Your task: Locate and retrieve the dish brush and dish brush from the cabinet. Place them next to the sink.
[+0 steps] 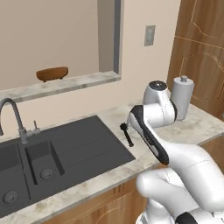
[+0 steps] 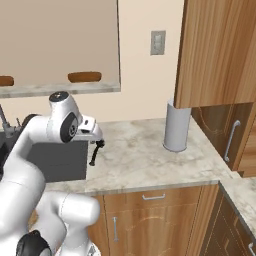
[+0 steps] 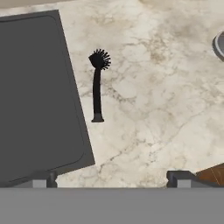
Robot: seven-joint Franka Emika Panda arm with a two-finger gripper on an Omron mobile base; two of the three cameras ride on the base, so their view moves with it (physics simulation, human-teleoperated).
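Brush [image 3: 97, 85], the black one, lies flat on the marble counter [image 3: 166, 109] just beside the sink [image 3: 35, 96], which we judge is its intended spot, since our gripper [image 3: 111, 178] hangs above it with jaws spread wide, holding nothing.

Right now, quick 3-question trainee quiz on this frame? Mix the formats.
1. True or false: the black dish brush lies inside a basin of the sink.
2. The gripper is: A) shut on the brush, B) open above the counter with nothing between its fingers, C) gripping the tap.
3. Short answer: what stands on the counter below the wall cabinet, right of the brush in the right base view?

Key
1. False: it lies on the counter just beside the sink's edge.
2. B.
3. A tall pale grey cylinder.
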